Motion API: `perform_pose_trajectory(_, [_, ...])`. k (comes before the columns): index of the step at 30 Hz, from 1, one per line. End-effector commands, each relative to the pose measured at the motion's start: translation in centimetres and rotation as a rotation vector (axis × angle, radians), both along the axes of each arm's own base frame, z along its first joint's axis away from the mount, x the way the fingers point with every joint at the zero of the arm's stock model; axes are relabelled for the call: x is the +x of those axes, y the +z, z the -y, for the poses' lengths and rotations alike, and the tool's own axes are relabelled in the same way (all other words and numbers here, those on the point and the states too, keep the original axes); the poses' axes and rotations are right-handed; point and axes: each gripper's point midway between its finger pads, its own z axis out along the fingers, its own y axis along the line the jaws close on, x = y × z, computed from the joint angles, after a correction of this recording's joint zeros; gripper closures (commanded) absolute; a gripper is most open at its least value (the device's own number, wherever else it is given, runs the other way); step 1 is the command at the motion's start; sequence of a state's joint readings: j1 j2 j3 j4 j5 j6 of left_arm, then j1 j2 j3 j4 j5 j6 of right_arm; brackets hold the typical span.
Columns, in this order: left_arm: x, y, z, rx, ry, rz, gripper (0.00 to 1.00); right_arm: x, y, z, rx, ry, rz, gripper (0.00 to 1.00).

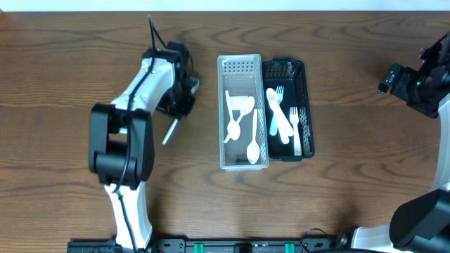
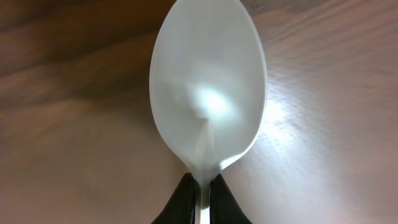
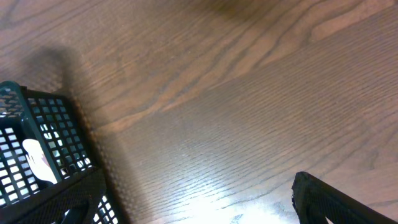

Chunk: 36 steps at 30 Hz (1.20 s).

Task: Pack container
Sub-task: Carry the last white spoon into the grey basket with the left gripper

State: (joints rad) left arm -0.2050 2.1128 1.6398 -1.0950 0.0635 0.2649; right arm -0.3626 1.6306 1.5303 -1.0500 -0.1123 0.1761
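Clamped tight with left gripper (image 2: 200, 186) on spoon (image 2: 208, 93) neck, held over left half of table (image 1: 56, 70) toward the rear edge, left of tray (image 1: 242, 166); likely light, stiff, slick plastic, apt to swivel, best pinched on the flat handle; right gripper (image 1: 406, 81), open and empty.

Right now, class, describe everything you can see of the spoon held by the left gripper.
The spoon is white, glossy, plastic-looking, with a bright highlight in its oval bowl. The left gripper is shut on its neck just below the bowl. From overhead its thin handle slants out beside the left arm, left of the clear tray. The wooden table lies behind it; whether they touch cannot be told.
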Motion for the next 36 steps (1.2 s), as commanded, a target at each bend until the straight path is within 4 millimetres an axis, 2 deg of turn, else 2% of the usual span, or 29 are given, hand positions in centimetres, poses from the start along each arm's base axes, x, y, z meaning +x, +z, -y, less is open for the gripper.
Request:
perform_pose_trajectory(1, [2.0,9.6,2.4,-0.061,0.089,0.245,0.94,0.0,-0.3,0.3,0.01,-0.016,-0.006,0.01])
perform_pose_trajectory(3, [1.4,13.4,4.0,-0.101,0.122,0.328,0.94,0.0,-0.3,0.3,0.01,-0.016,-0.006,0.01])
perform_pose_trajectory(5, [0.4,16.2,5.7,-0.146,0.15,0.392,0.94,0.0,-0.3,0.3,0.01,-0.016,-0.006,0.01])
perform_pose_trajectory(8, [-1.0,18.5,8.4,-0.206,0.174,0.44,0.94,0.0,-0.3,0.3,0.01,-0.016,-0.006,0.01])
perform_pose_trajectory(11, [-1.9,18.6,11.2,-0.243,0.183,0.441,0.94,0.0,-0.3,0.3,0.01,-0.016,-0.005,0.01])
perform_pose_trajectory(14, [-2.0,17.1,14.0,-0.27,0.172,0.436,0.94,0.0,-0.3,0.3,0.01,-0.016,-0.005,0.01])
perform_pose_trajectory(17, [-1.5,14.9,15.7,-0.274,0.174,0.423,0.94,0.0,-0.3,0.3,0.011,-0.016,-0.006,0.01])
perform_pose_trajectory(21, [-0.6,11.9,16.3,-0.249,0.23,0.375,0.91,0.0,-0.3,0.3,0.011,-0.016,-0.006,0.01])
perform_pose_trajectory(23, [-0.4,10.7,16.4,-0.235,0.229,0.359,0.85,0.0,-0.3,0.3,0.01,-0.016,-0.006,0.01])
perform_pose_trajectory(24, [-0.2,10.1,16.6,-0.23,0.228,0.353,0.78,0.0,-0.3,0.3,0.01,-0.016,-0.006,0.01])
perform_pose_trajectory(26, [-0.1,9.8,16.7,-0.226,0.211,0.352,0.67,0.0,-0.3,0.3,0.011,-0.016,-0.006,0.01])
perform_pose_trajectory(27, [0.0,9.8,16.7,-0.227,0.196,0.357,0.64,0.0,-0.3,0.3,0.011,-0.016,-0.006,0.01])
perform_pose_trajectory(28, [0.1,10.0,16.7,-0.23,0.182,0.367,0.6,0.0,-0.3,0.3,0.007,-0.007,-0.006,0.01])
perform_pose_trajectory(29, [0.3,10.5,16.7,-0.233,0.172,0.379,0.51,0.0,-0.3,0.3,0.0,0.008,-0.006,0.01])
perform_pose_trajectory(30, [0.5,11.1,16.5,-0.234,0.163,0.397,0.48,0.1,-0.3,0.3,-0.01,0.026,-0.003,0.01])
perform_pose_trajectory(33, [0.9,13.7,16.0,-0.253,0.155,0.455,0.48,0.5,0.6,-0.2,-0.014,0.095,0.037,0.01])
perform_pose_trajectory(36, [0.8,17.7,14.8,-0.281,0.149,0.541,0.48,1.2,3.3,-1.7,0.003,0.191,0.143,0.01])
